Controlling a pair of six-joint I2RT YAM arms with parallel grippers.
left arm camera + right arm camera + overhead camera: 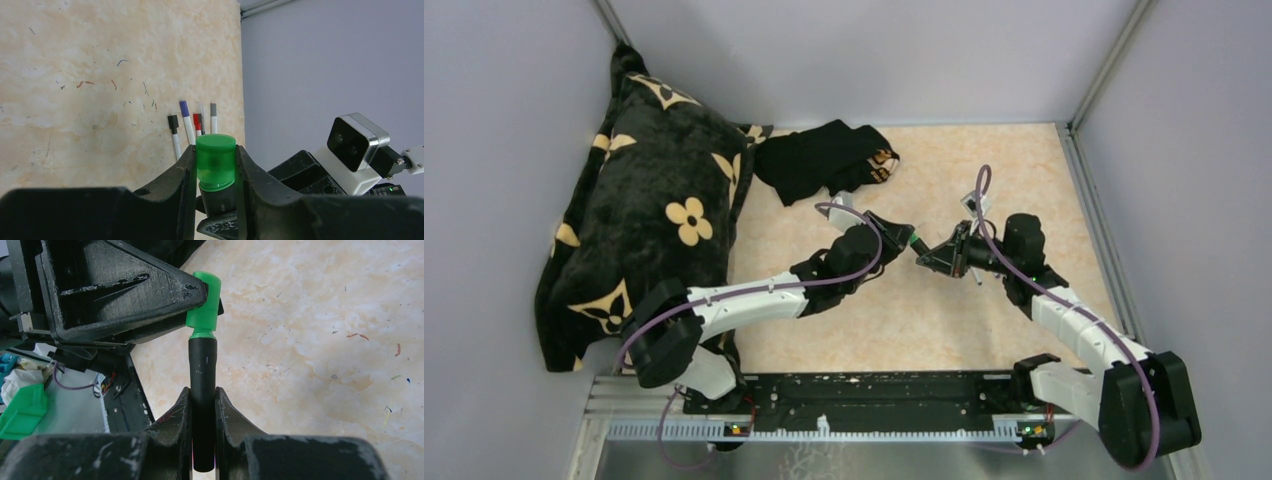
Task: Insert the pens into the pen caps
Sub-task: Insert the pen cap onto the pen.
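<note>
Pale marbled table, grey walls on three sides, and both arms meet over the middle. Up close, the left claw is clamped on the green cap. The right claw squeezes the black-barrelled marker low on its barrel, and the marker's top end sits inside the cap. How deep it goes is hard to judge through the tinted plastic. From overhead the joint is only a speck of green between two black claws, and the marker's black barrel can just be picked out. Four thin pens lie side by side on the table beyond, with ends of black, purple, red and grey — caps or tips, too small to tell — and their lower parts cut off behind the left claw. A black flowered cushion crowds the left side and a black cloth lies at the back. Open table runs rightward to the metal rail.
</note>
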